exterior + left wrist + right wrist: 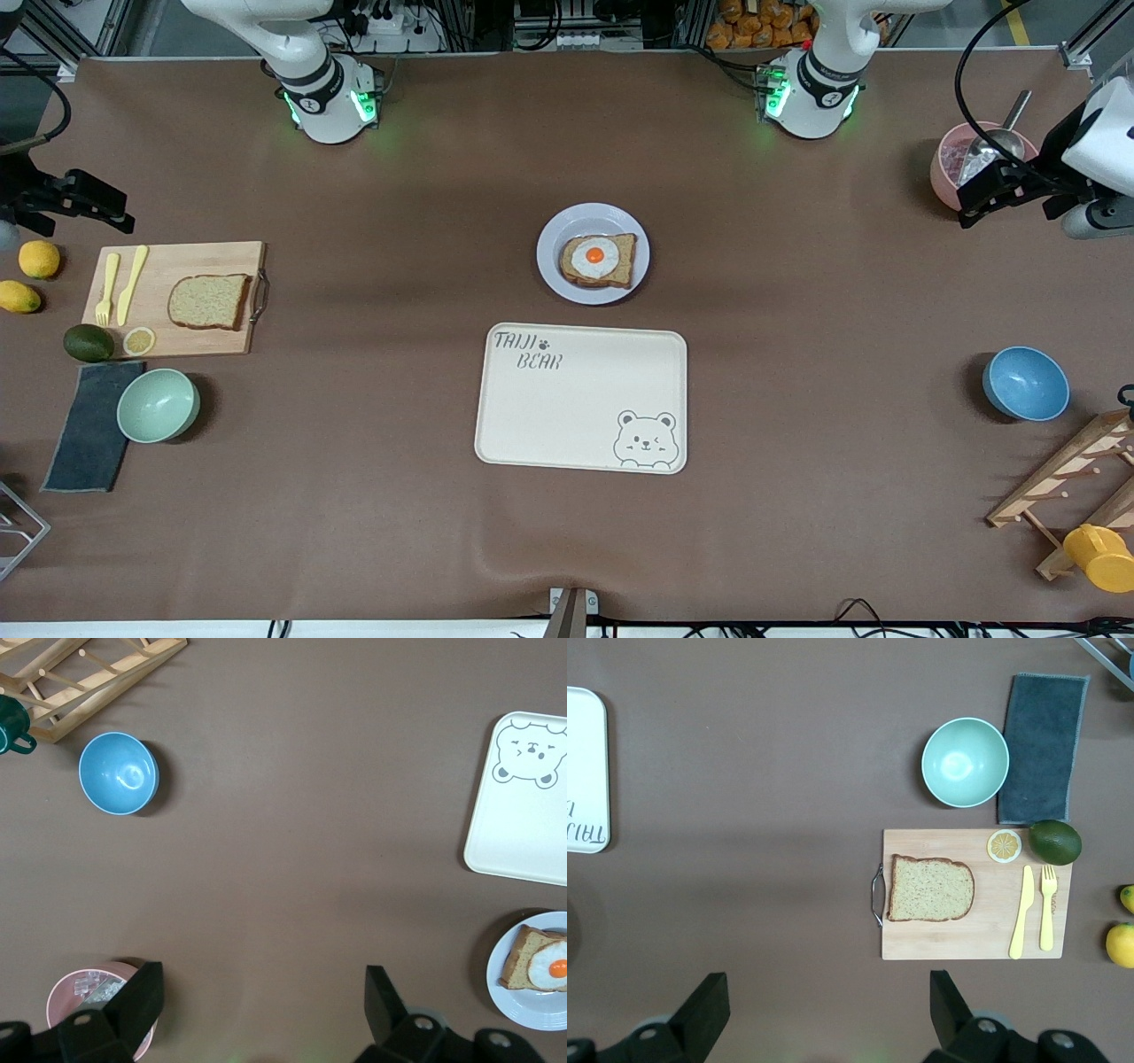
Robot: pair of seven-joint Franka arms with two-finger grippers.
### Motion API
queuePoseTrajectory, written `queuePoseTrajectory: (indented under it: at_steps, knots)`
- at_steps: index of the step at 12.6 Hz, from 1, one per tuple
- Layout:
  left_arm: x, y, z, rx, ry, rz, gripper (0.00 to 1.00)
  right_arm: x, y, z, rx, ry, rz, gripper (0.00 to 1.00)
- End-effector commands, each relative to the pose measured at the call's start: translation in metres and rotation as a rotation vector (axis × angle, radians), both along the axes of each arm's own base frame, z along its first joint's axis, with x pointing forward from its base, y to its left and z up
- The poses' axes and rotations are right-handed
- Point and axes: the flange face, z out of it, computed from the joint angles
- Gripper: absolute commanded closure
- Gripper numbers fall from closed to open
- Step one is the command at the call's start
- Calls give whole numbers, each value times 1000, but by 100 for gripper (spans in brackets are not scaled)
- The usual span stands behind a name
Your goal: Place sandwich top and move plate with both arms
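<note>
Front view: the plate [592,254] with egg toast sits mid-table, the tray [581,397] nearer the camera; the bread slice [209,301] lies on the cutting board [175,299] (right arm's end).

Left wrist view: left gripper [262,1008] spread above bare table.

Right wrist view: right gripper [829,1010] spread too, near the board.

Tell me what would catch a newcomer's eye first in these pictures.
Probably the fried egg on a bread slice, sitting on the plate mid-table, with the cream bear-printed tray just nearer the front camera. Next, the sandwich top lying on a wooden cutting board toward the right arm's end. Both arms wait at the table's ends, the left pincer and right pincer open and empty.
</note>
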Motion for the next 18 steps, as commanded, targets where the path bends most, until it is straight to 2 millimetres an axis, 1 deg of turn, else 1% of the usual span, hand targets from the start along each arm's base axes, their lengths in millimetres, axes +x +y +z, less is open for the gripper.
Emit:
queuePoseTrajectory:
  at_steps: [1, 5, 6, 9, 11, 12, 14, 15, 17, 18]
  knots:
    - [-3, 2, 4, 9, 3, -15, 0, -6, 0, 5, 19, -1, 24, 0]
    - [-2, 3, 3, 12, 6, -12, 0, -6, 2, 4, 25, -1, 25, 0]
    - [-2, 6, 4, 15, 4, -7, 0, -6, 1, 3, 25, 1, 22, 0]
    - [-2, 1, 1, 13, 8, -2, 0, -1, -15, -6, 25, 11, -7, 0]
    - [-4, 2, 1, 10, 11, -2, 0, 8, -28, -20, 23, 23, -24, 0]
    - [-5, 1, 0, 9, 14, -1, 0, 12, -37, -29, 24, 29, -24, 0]
    - [-5, 3, -2, -12, 20, 5, 0, 20, -72, -54, 34, 60, -19, 0]
    - [-4, 8, -4, -29, 24, 14, 0, 22, -95, -70, 42, 83, -15, 0]
    - [-4, 9, -4, -29, 24, 15, 0, 27, -142, -110, 63, 115, -22, 0]
    - [-4, 9, -4, -29, 26, 15, 0, 26, -159, -129, 70, 116, -33, 0]
